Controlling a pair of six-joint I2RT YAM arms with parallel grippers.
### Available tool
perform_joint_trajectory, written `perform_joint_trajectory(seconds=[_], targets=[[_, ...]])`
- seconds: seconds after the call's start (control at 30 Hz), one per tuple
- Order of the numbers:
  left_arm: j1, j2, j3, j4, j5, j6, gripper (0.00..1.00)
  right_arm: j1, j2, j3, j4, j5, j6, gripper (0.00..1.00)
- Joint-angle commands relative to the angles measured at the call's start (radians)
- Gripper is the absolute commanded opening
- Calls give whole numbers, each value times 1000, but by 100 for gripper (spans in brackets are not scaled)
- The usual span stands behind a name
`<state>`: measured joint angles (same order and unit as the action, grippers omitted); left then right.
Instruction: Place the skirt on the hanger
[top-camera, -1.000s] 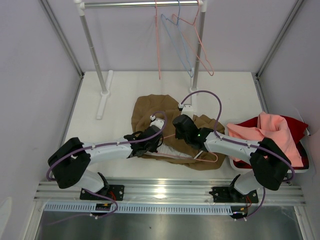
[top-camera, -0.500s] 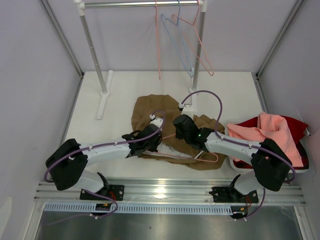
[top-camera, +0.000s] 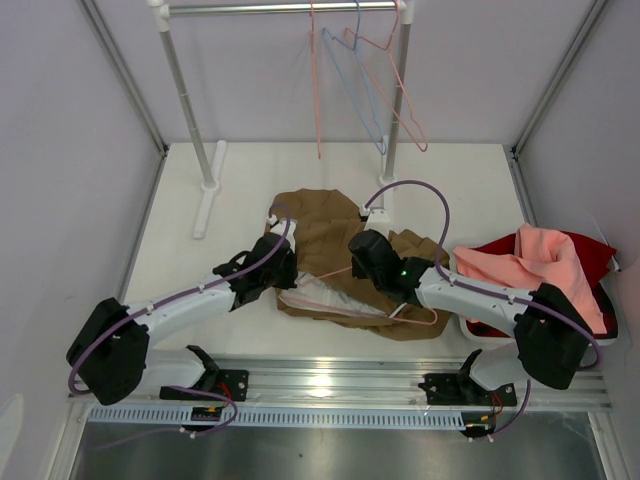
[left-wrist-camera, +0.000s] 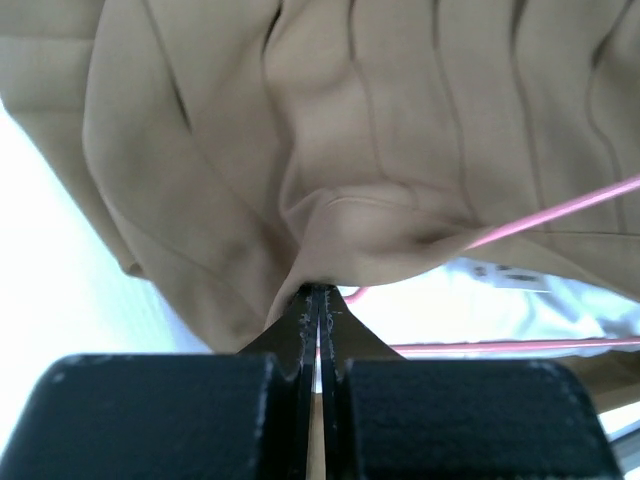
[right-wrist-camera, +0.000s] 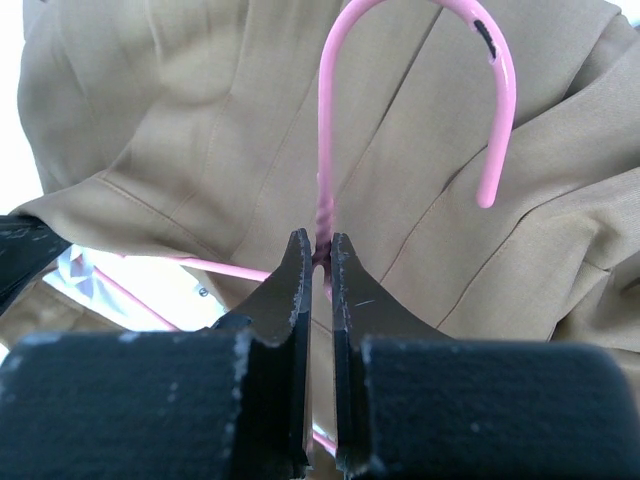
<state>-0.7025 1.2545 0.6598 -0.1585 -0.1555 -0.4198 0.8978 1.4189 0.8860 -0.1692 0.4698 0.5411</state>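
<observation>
The tan-brown pleated skirt (top-camera: 325, 230) lies crumpled on the white table, its pale grey lining (top-camera: 320, 296) showing at the near edge. The salmon-pink wire hanger (top-camera: 340, 311) lies partly inside it. My left gripper (top-camera: 288, 272) is shut on the skirt's edge; in the left wrist view the gripper (left-wrist-camera: 320, 292) pinches a fold of the skirt (left-wrist-camera: 330, 130), with the hanger wire (left-wrist-camera: 560, 212) beyond. My right gripper (top-camera: 358, 262) is shut on the hanger's twisted neck; in the right wrist view the gripper (right-wrist-camera: 321, 240) sits below the hook (right-wrist-camera: 420, 15), over the skirt (right-wrist-camera: 180, 110).
A clothes rail (top-camera: 280, 8) on posts stands at the back with pink hangers (top-camera: 405, 110) and a light blue hanger (top-camera: 352, 85). A basket (top-camera: 612, 330) at the right holds salmon-pink cloth (top-camera: 540, 262) and dark red cloth (top-camera: 495, 250). Walls close in both sides.
My left arm has swung left and slightly away, pulling the skirt's edge with it and baring more of the pale lining. My right gripper has stayed on the hanger's neck.
</observation>
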Motion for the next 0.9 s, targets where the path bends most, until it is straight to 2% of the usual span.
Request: perform_joint_trajectory(seconds=[0.0, 0.33, 0.87], targets=[[31, -24, -11, 25, 20, -16, 0, 7, -51, -1, -30, 69, -24, 0], [75, -29, -34, 37, -1, -69, 0, 10, -89, -12, -38, 105, -26, 0], [107, -35, -43, 2, -47, -96, 0, 50, -166, -59, 40, 138, -69, 0]])
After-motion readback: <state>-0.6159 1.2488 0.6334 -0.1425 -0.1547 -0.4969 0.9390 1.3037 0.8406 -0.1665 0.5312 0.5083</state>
